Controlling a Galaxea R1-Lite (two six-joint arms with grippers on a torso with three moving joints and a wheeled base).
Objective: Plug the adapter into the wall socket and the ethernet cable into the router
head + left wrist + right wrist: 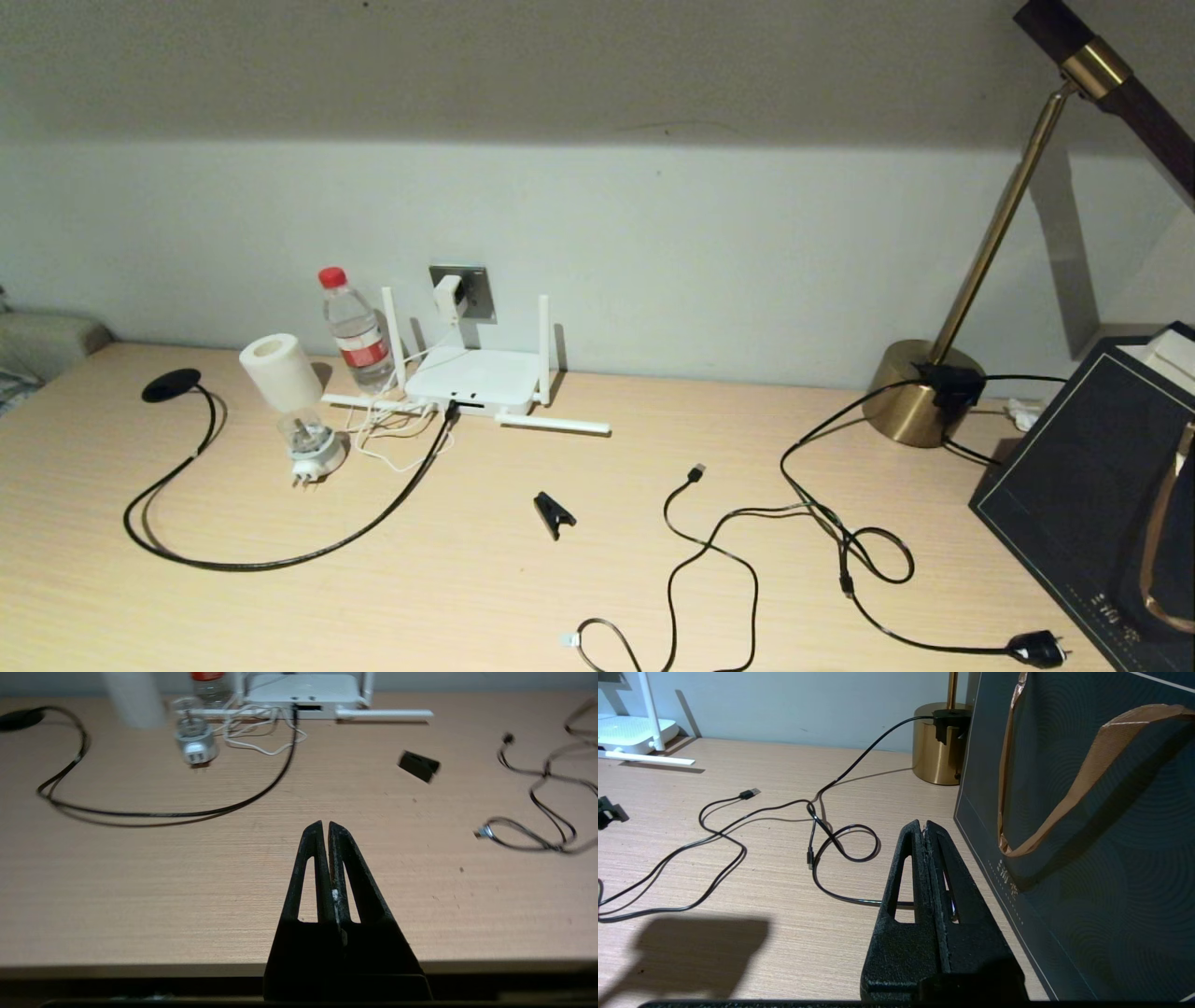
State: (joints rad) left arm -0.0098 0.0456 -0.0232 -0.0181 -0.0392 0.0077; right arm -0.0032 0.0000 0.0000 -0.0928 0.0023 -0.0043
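Observation:
The white adapter (449, 296) sits in the grey wall socket (475, 290), its thin white cord (392, 439) looping down onto the desk. The white router (471, 380) lies below it with two antennas upright and two flat. The thick black ethernet cable (280, 560) curves across the desk and its tip sits in a port on the router's front edge (452, 408). My left gripper (325, 825) is shut and empty over the desk's near edge. My right gripper (923, 824) is shut and empty beside the dark bag. Neither gripper shows in the head view.
A water bottle (357, 329), a paper roll (278, 371) and a round travel plug (312, 452) stand left of the router. A black clip (554, 514), a thin USB cable (695, 551), a mains cord (1036, 646), a brass lamp base (920, 392) and a dark bag (1102, 485) lie right.

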